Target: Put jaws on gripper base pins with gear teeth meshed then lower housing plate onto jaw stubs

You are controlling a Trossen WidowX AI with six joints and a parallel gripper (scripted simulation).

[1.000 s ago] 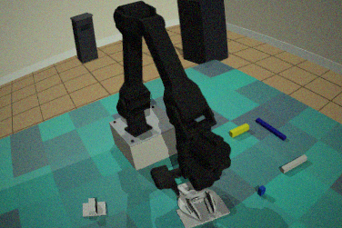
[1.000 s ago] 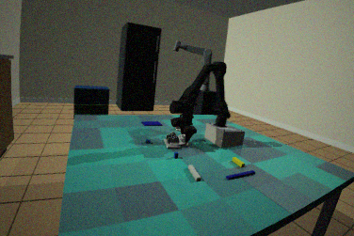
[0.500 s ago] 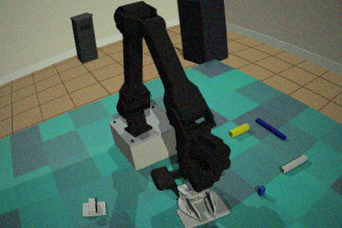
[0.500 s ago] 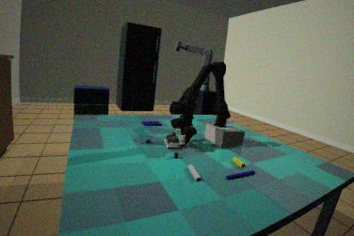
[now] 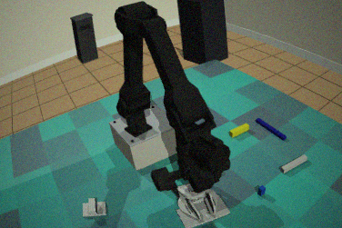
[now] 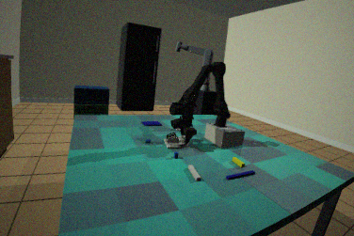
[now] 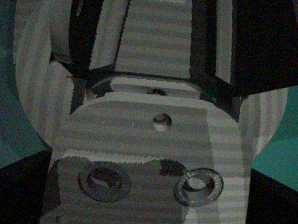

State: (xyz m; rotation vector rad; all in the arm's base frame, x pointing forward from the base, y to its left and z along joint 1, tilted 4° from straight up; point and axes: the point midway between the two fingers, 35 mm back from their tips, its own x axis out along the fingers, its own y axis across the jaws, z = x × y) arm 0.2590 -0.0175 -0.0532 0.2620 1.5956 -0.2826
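The gripper (image 5: 190, 187) (image 6: 185, 135) (image 7: 148, 171) is clamped on the housing plate (image 5: 195, 193) (image 7: 135, 132), with one of its dark fingers at either side of it. The plate is at the gripper base (image 5: 221, 207) (image 6: 175, 146) (image 7: 36, 95), over the end nearest the arm (image 5: 175, 74) (image 6: 194, 92). In the wrist view its two ringed holes and one smaller round hole show, and it covers part of the base beneath. Whether the plate touches the jaw stubs or sits level cannot be told.

The two jaws are on the gripper base, side by side. Their gear teeth are too hidden to tell whether they mesh.

The gripper base rests on the teal and grey bench (image 5: 45, 167) (image 6: 118, 178). In the top view, a small pale stepped part (image 5: 93, 208) lies well apart to its left, and a small blue piece (image 5: 261, 191) (image 6: 176, 155) is near it on the right. Farther off on that right side are a whitish bar (image 5: 294, 163) (image 6: 194, 173), a yellow block (image 5: 239, 130) (image 6: 238, 162) and a dark blue rod (image 5: 271, 129) (image 6: 240, 175). The arm's box-shaped pedestal (image 5: 136, 155) (image 6: 212, 135) stands beyond the gripper base, to its upper left. In the exterior view, a flat blue piece (image 6: 152, 123) lies behind and left of the gripper base.
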